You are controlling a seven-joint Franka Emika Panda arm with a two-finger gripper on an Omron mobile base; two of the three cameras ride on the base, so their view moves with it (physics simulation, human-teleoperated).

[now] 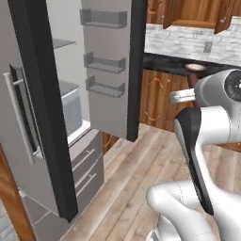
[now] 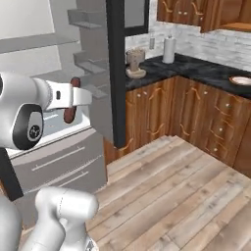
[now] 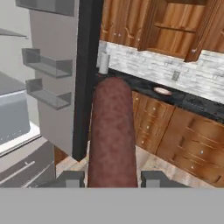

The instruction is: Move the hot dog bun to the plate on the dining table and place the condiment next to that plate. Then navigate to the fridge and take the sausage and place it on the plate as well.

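I can read no brand, label or writing anywhere. At 9 o'clock in the left base view stands the fridge (image 1: 56, 141), its door swung open with grey bins on its inner side and two drawers low down; its top and left side are cut off. My tool (image 3: 111, 180) is pinching the sausage (image 3: 111, 135), which runs away from the hand camera towards 12 o'clock, its near end hidden between my fingertips (image 3: 70, 179). From the right base view the sausage (image 2: 70, 113) pokes out above and below the hand, its middle covered. The floor (image 2: 176, 196) is pale wood planking. Towards 2 o'clock runs a black marble desk (image 2: 206, 71) over wooden cabinets, with a grey brick wall behind; small things on it are too blurred to name.
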